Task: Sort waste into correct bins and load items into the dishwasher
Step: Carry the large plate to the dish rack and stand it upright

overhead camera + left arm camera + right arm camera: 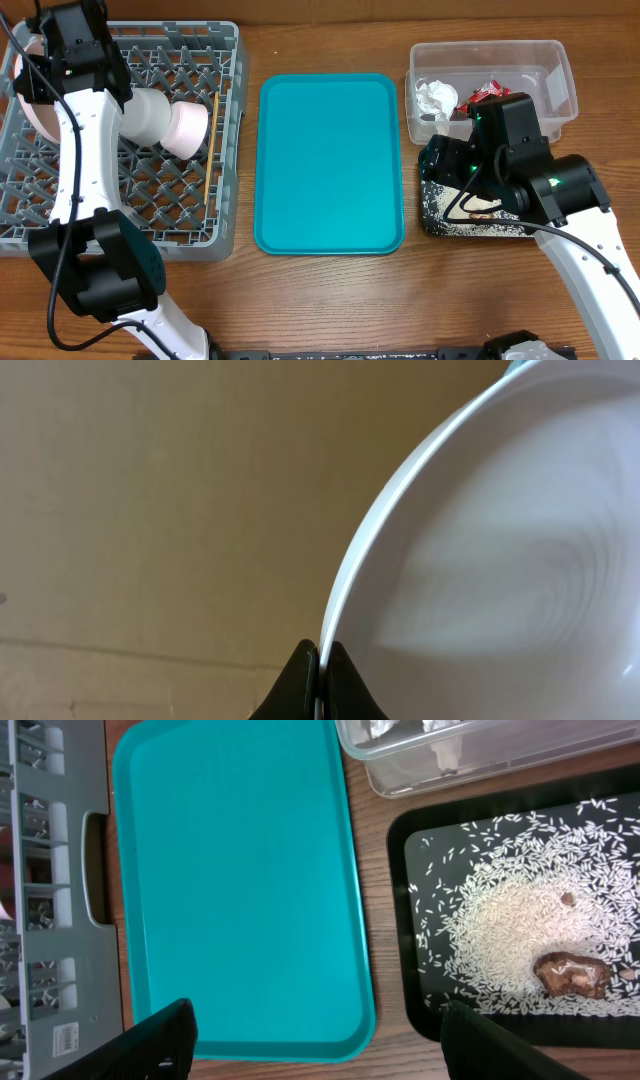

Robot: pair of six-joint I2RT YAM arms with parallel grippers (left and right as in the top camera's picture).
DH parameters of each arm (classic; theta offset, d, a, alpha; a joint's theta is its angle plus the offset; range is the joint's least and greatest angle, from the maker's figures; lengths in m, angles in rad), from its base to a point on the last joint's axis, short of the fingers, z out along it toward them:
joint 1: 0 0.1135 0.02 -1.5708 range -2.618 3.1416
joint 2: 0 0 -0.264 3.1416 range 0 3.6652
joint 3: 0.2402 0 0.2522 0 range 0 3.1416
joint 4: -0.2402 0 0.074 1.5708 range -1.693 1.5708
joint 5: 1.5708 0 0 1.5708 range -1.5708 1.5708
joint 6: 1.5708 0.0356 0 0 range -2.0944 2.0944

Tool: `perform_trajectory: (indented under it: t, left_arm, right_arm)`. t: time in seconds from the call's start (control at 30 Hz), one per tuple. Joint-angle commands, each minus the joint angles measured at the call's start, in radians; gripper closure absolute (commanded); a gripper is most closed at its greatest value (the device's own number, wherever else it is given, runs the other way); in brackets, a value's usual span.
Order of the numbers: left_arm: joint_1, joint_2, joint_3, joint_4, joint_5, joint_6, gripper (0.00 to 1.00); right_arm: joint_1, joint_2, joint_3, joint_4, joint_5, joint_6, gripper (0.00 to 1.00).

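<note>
L gripper (321,660) pinches plate (500,550) by rim, edge-up, likely for slotting at 10 o'clock of rack (170,200); R gripper (320,1030) wide open, empty.

One rack (172,203), one tub (562,58), one teal tray (330,165).

Rice (500,920) scattered across black tray (402,920)

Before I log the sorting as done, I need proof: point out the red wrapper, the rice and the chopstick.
red wrapper (488,94): overhead view, on its crinkled middle.
rice (500,915): right wrist view, on the dense pile.
chopstick (210,148): overhead view, on its mid-shaft.
</note>
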Motion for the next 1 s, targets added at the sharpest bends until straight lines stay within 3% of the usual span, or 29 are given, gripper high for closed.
perform_trajectory:
  t: [0.0, 0.63, 0.97]
  left_arm:
    - [0.023, -0.003, -0.002, 0.026, 0.000, 0.072, 0.96]
    - [0.037, 0.151, -0.002, 0.031, 0.015, 0.072, 0.96]
    - [-0.069, 0.149, -0.002, 0.044, 0.010, 0.100, 0.85]
  right_arm:
    - [-0.003, 0.002, 0.014, 0.006, -0.002, 0.001, 0.20]
    - [-0.003, 0.002, 0.014, 0.013, -0.002, 0.001, 0.21]
    - [-0.003, 0.002, 0.014, 0.018, -0.002, 0.001, 0.21]
